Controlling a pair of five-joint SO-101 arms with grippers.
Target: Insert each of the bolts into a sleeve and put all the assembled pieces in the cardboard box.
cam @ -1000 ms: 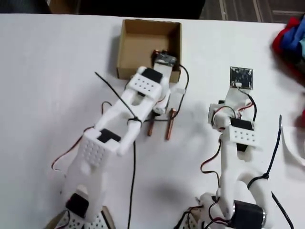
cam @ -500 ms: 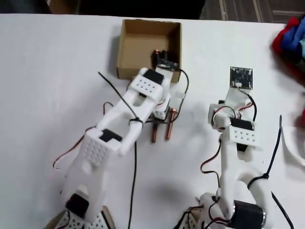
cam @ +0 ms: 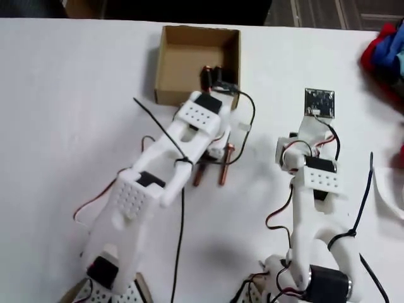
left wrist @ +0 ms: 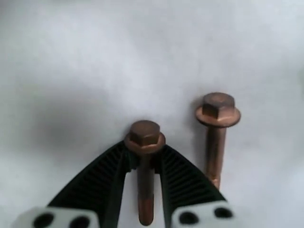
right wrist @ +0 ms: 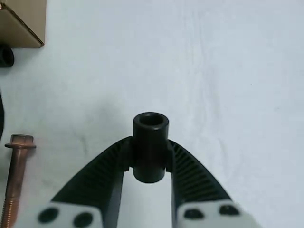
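left wrist view: my left gripper (left wrist: 145, 156) clamps a copper hex-head metal bolt (left wrist: 145, 135); right wrist view: my right gripper (right wrist: 150, 148) holds a black cylindrical sleeve (right wrist: 150, 127).

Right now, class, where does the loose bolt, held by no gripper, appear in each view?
High view: loose bolt on the table, near the cardboard box.
Left wrist view: beside the gripped bolt.
Right wrist view: beside the held sleeve.
Shared landmark in the high and right wrist views: the cardboard box.

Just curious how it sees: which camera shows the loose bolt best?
The left wrist view: the loose bolt lies close, hex head clear. The high view shows it whole but small; the right wrist view cuts it off at the edge.
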